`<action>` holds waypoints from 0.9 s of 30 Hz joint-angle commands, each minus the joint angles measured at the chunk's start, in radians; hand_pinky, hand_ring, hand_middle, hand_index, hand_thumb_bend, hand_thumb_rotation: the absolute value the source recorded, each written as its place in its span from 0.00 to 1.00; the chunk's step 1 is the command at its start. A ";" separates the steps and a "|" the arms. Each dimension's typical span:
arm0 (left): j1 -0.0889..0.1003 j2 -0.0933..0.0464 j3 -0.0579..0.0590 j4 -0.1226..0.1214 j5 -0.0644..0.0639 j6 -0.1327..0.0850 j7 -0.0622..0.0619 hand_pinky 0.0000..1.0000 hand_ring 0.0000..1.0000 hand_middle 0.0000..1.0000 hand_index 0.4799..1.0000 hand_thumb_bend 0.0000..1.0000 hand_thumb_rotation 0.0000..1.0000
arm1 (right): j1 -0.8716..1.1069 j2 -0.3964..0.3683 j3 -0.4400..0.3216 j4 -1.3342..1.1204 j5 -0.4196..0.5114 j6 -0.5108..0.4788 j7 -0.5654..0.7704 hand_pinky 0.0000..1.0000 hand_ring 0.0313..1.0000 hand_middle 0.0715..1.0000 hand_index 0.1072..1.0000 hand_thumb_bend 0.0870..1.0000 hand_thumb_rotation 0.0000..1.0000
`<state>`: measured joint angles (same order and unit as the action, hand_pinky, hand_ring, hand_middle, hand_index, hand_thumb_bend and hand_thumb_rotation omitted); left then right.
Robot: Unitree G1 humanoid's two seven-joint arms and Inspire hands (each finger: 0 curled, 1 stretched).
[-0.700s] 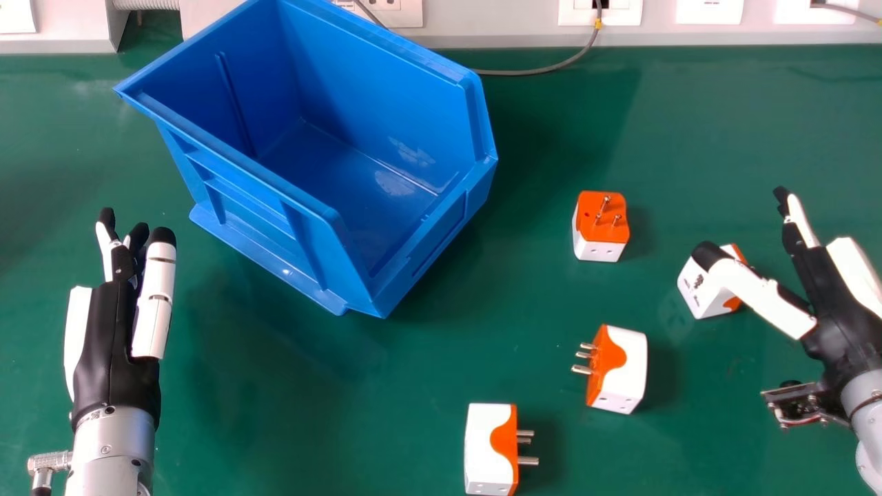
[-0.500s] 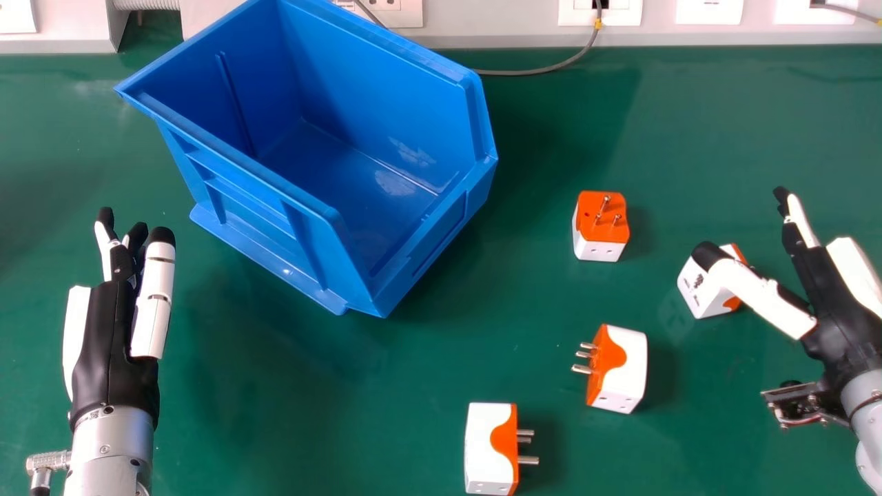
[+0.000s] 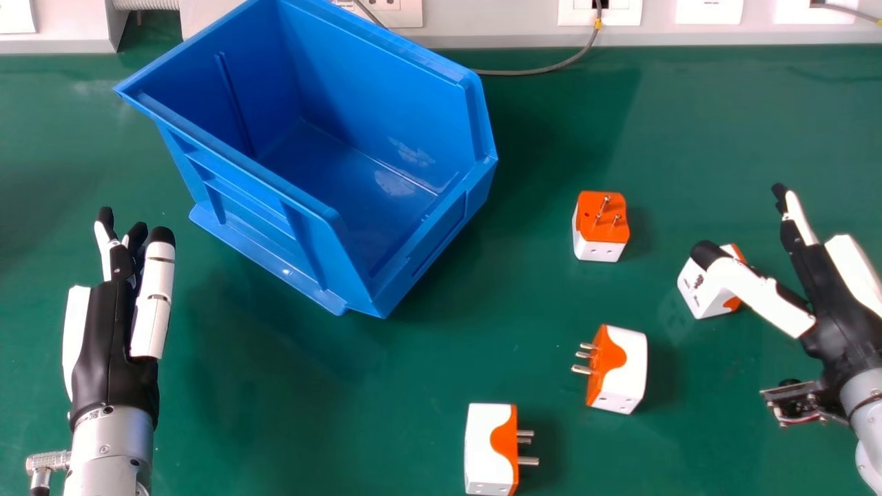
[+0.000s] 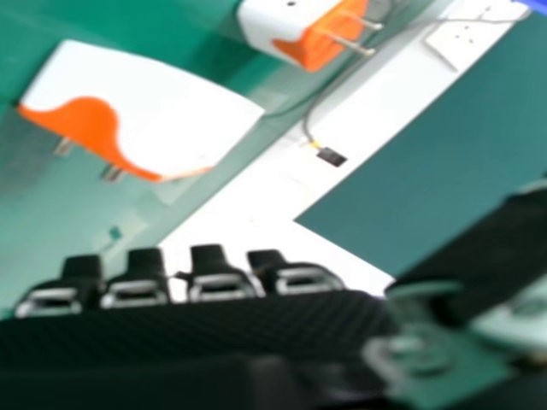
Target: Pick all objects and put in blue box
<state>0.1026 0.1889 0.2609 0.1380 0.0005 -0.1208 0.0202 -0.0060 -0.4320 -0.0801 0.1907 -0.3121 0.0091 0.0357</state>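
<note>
In the head view my right hand [image 3: 827, 296] is open at the right, its thumb over part of one white-orange adapter [image 3: 701, 289]. My left hand [image 3: 110, 331] is open at the left, holding nothing. Another adapter [image 3: 599, 231] has its pins up, right of the blue box [image 3: 413, 269]. A third [image 3: 623, 368] lies with pins leftward; a fourth [image 3: 486, 448] near the front edge has pins rightward. The box's visible floor is bare. In the right hand view, my right hand [image 4: 197, 333] shows below one adapter [image 4: 162, 111] and a second adapter [image 4: 291, 21].
All of this stands on a green table [image 3: 296, 413]. Along its back runs a pale panel [image 3: 510, 24] with sockets, and a grey cable [image 3: 537, 70] hangs from one down onto the tabletop behind the box.
My right hand has hardly moved. The left hand, the adapters and the box look unmoved.
</note>
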 commanded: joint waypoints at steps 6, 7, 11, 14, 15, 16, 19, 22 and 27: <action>-0.002 0.010 0.002 -0.021 -0.002 -0.014 -0.001 0.98 0.99 0.98 1.00 0.40 0.93 | 0.004 -0.011 -0.009 -0.042 -0.007 -0.037 -0.027 0.99 1.00 1.00 1.00 0.64 0.90; -0.002 0.009 0.001 -0.022 -0.001 -0.014 0.001 0.98 0.99 0.98 1.00 0.40 0.93 | 0.005 -0.011 -0.009 -0.041 -0.007 -0.040 -0.030 0.99 1.00 1.00 1.00 0.64 0.90; -0.001 0.009 -0.002 -0.022 0.005 -0.021 0.004 0.99 0.99 0.98 0.99 0.41 0.94 | 0.010 -0.002 -0.028 -0.053 0.005 -0.068 -0.057 0.98 1.00 1.00 1.00 0.66 0.90; -0.007 0.012 -0.004 -0.007 0.014 -0.035 0.008 0.99 0.99 0.98 0.99 0.41 0.94 | 0.000 0.033 -0.049 -0.008 0.047 -0.150 -0.105 0.98 1.00 1.00 1.00 0.66 0.91; -0.010 0.013 -0.005 0.000 0.015 -0.038 0.008 0.99 0.99 0.98 0.99 0.41 0.94 | -0.008 0.052 -0.054 0.021 0.067 -0.195 -0.126 0.98 1.00 1.00 1.00 0.66 0.91; -0.014 0.014 -0.005 0.008 0.016 -0.042 0.009 0.98 0.99 0.98 0.99 0.42 0.93 | -0.015 0.066 -0.057 0.048 0.079 -0.234 -0.141 0.96 0.99 1.00 0.99 0.64 0.91; -0.023 0.016 -0.006 0.028 0.017 -0.053 0.009 0.98 0.99 0.98 0.98 0.42 0.93 | -0.027 0.076 -0.056 0.092 0.087 -0.296 -0.160 0.94 0.98 0.99 0.97 0.60 0.93; -0.030 0.012 -0.010 0.031 0.020 -0.054 0.011 0.98 0.99 0.97 0.98 0.43 0.94 | -0.027 0.074 -0.055 0.086 0.089 -0.296 -0.145 0.91 0.96 0.97 0.95 0.53 0.96; -0.032 0.004 -0.020 0.026 0.027 -0.050 0.015 0.98 0.99 0.97 0.98 0.43 0.94 | -0.014 0.080 -0.060 0.035 0.107 -0.263 -0.121 0.90 0.95 0.96 0.93 0.47 0.98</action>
<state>0.0820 0.1893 0.2472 0.1799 0.0208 -0.1507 0.0278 -0.0091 -0.3510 -0.1214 0.2719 -0.2321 -0.2554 -0.0874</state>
